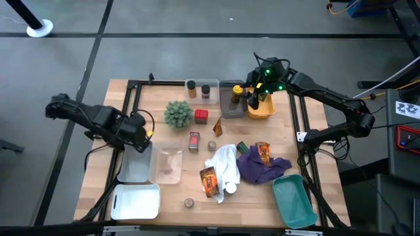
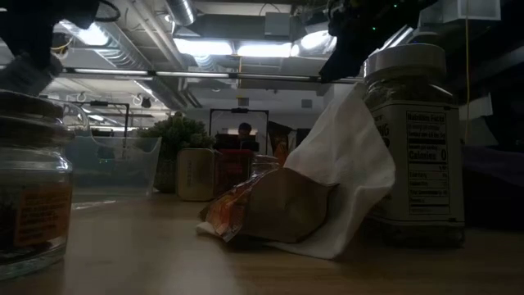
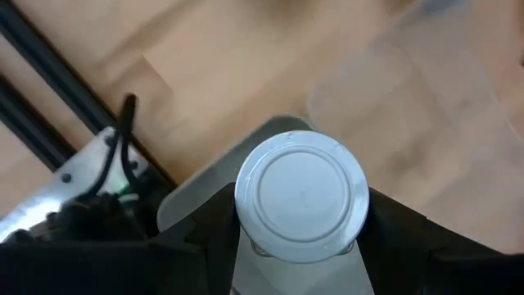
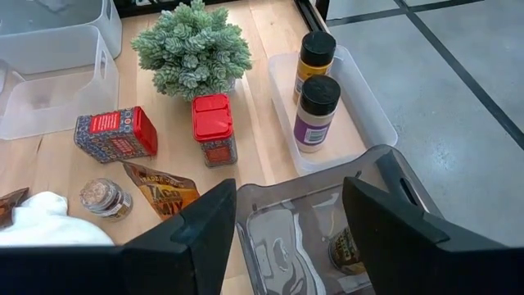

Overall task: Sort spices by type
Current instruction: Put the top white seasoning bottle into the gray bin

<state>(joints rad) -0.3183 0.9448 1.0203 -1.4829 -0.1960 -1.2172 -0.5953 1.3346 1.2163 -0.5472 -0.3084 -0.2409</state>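
Note:
My left gripper (image 1: 143, 134) hangs over the clear bins (image 1: 134, 164) at the table's left, shut on a jar with a pale round lid (image 3: 301, 192). My right gripper (image 4: 291, 221) stands open above a smoky grey bin (image 4: 278, 238) at the far right, where a small jar (image 4: 348, 250) lies. Two dark-capped jars (image 4: 315, 111) stand in a clear tray. A red-capped jar (image 4: 214, 127), a red tin (image 4: 115, 133), a small round jar (image 4: 102, 197) and an orange packet (image 4: 164, 192) rest on the wood. My left gripper pinches the jar between its two fingers, one on each side of the body just under the lid (image 3: 246, 242). The fingers come steeply from above. The jar stands upright with its lid toward the wrist, lifted clear over the table's left side.
A spiky green plant (image 1: 178, 113) stands mid-table. White cloth (image 1: 223, 164) and purple cloth (image 1: 259, 167) lie at the near middle with packets (image 1: 209, 180) on them. A yellow bin (image 1: 260, 108), a teal bin (image 1: 295, 200) and a white bin (image 1: 136, 200) flank them. Black frame rails (image 1: 131, 98) line both sides.

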